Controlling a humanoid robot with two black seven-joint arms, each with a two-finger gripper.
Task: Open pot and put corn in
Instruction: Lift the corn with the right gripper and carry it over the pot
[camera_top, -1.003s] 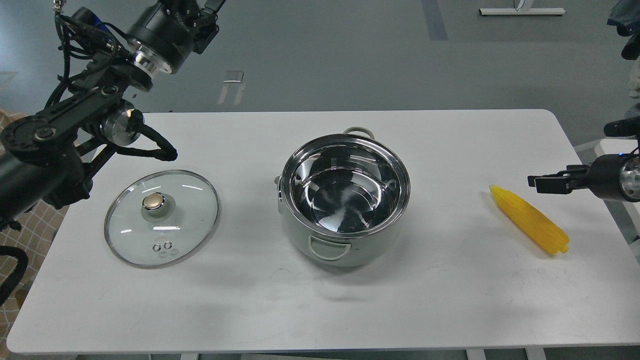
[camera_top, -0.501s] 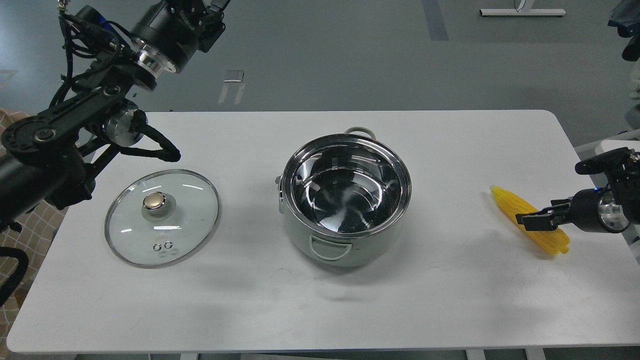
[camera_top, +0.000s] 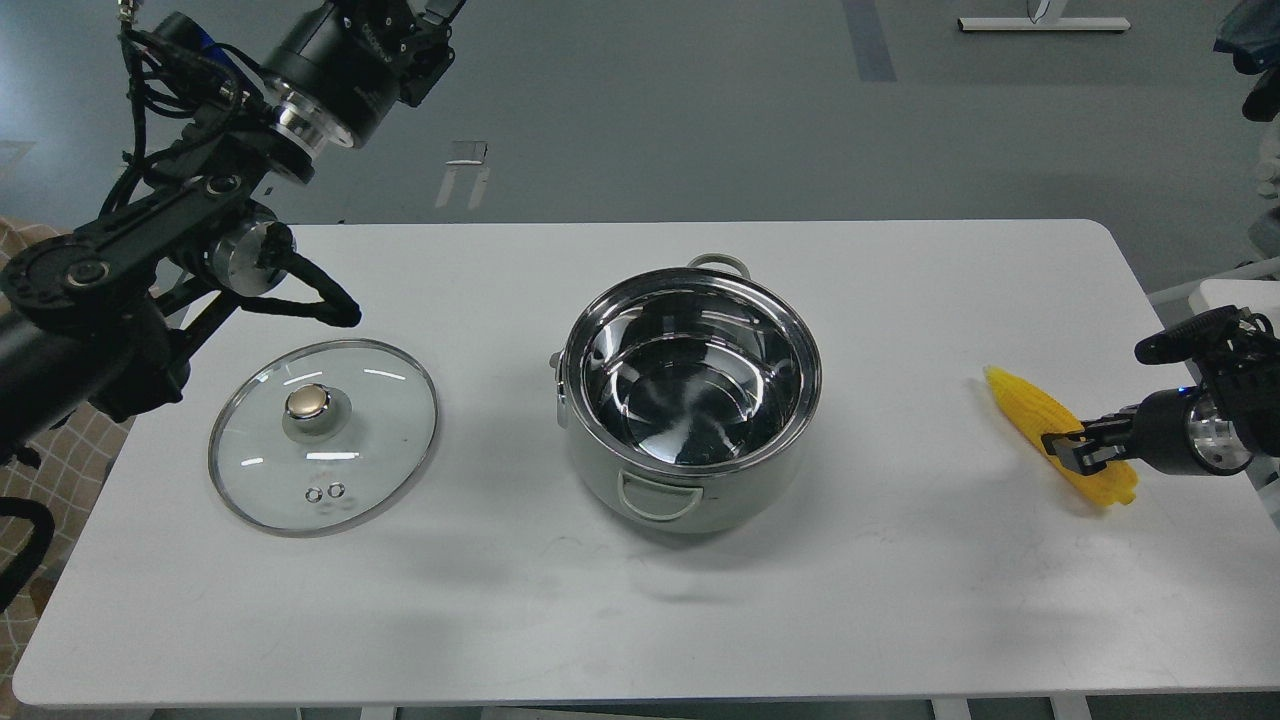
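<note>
The pot (camera_top: 690, 395) stands open in the middle of the white table (camera_top: 640, 600), and its shiny inside is empty. The corn (camera_top: 1030, 405) lies on the table at the far right, tapered end pointing back-left. My right gripper (camera_top: 1070, 447) is down at the cob's middle, its dark fingers over the cob. They are closed on it. The corn rests on the table. My left gripper (camera_top: 432, 14) is raised high at the top left, cut off by the frame edge and far from the pot.
The round glass lid (camera_top: 323, 435) with a gold knob lies flat on the table left of the pot. My left arm's links and cables (camera_top: 150, 250) hang over the table's back-left corner. The table's right edge is just right of the corn.
My right gripper has come down and forward from above the table's right edge onto the middle of the corn. The left arm has barely moved. The pot and lid have not moved.
</note>
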